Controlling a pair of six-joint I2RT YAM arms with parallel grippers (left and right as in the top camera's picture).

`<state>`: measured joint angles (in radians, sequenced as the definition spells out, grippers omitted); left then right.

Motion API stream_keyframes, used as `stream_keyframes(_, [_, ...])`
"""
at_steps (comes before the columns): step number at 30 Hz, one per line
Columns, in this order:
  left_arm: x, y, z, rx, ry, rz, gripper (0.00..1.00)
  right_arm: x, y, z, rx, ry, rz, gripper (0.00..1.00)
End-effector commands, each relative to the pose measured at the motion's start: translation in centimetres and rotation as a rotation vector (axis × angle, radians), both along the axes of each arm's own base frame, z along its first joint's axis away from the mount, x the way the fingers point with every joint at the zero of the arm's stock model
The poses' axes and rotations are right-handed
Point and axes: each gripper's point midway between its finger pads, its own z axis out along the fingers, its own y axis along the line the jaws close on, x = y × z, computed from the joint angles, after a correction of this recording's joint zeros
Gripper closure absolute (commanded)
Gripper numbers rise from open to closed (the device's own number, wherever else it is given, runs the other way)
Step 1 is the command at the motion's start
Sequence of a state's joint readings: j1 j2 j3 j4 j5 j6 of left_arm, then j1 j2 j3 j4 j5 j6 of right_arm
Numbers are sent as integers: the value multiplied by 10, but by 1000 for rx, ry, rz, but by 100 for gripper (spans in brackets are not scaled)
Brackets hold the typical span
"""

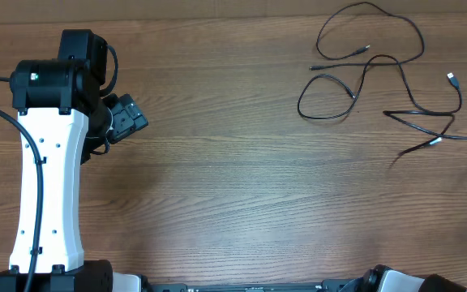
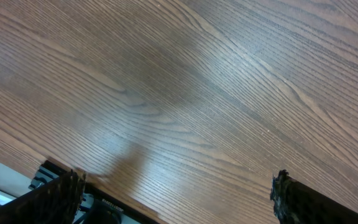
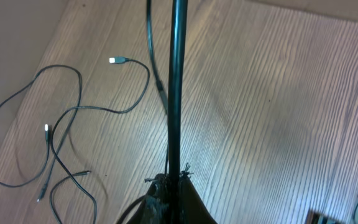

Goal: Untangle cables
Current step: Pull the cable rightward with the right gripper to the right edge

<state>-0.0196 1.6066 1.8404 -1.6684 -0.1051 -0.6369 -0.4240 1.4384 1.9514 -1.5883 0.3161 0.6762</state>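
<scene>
Cables (image 1: 366,68) lay as loose, overlapping loops at the 2 o'clock corner of the bench (image 1: 242,186). They were well apart from the left gripper (image 1: 126,120), which hovered at 9 o'clock with its jaws spread wide over bare wood. It held nothing and, by judgement, was parked clear to leave the work zone to the other arm.

The right gripper (image 3: 169,183) was outside the overhead view. Its wrist view showed the jaws pressed together, pinching one strand (image 3: 176,93) that ran straight and taut toward 12 o'clock. The taut line suggested that the strand was raised to draw it free of the rest. Other loops and a silvery plug (image 3: 120,60) lay flat on the wood at 10 o'clock of that view. Separation appeared partial, as the loops crossed at several points.
</scene>
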Motion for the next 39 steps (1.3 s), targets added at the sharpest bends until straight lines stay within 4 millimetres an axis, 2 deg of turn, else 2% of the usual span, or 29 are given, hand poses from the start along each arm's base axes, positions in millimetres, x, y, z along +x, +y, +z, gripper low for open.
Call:
stream_keyframes(1, [0,0,-2,-1,6,-5,0,1,3,-12,45,4,-19,96])
stream_keyframes(6, [0,0,-2,-1,6,-5,0,2,3,-44,88,68,-47,96])
stream_keyframes(8, [0,0,-2,-1,6,-5,0,0,4,-72,134,105,-105,96])
stream_keyframes(12, [0,0,-2,-1,6,-5,0,-3,6,-106,183,165,-155,96])
stream_keyframes(20, [0,0,-2,-1,6,-5,1,-5,10,-160,239,257,-156,96])
stream_keyframes(25, [0,0,-2,-1,6,-5,1,-3,13,-182,261,263,-150,96])
stream_keyframes(33, [0,0,-2,-1,6,-5,1,5,13,-206,267,235,-143,96])
stream_keyframes(39, [0,0,-2,-1,6,-5,0,18,17,-221,297,176,-121,95])
